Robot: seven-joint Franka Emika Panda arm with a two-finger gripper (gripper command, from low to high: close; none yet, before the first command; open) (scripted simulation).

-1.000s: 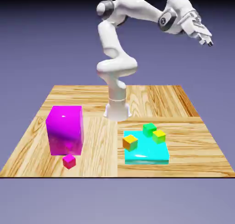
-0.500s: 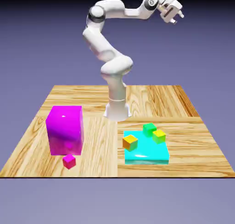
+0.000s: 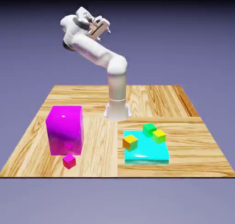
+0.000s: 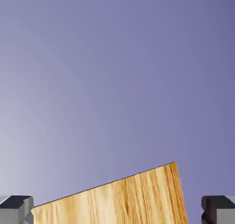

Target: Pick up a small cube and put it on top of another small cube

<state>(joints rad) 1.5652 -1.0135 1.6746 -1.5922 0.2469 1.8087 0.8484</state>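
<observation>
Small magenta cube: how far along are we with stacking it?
No stacking is done: the small magenta cube sits on the table in front of the large magenta block. Nothing is in hand; the gripper is open, high above the table. Still left: reach down, grasp the cube, set it on another small cube.

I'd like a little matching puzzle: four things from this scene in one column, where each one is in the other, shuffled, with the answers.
1. Tiny magenta-pink cube
2. Large magenta block
3. Flat cyan slab
4. White robot's two-finger gripper

A. Under the orange cube
B. High in the air, open
C. Behind the tiny cube
D. Nearest the table's front edge

1-D; 2-C; 3-A; 4-B
</observation>
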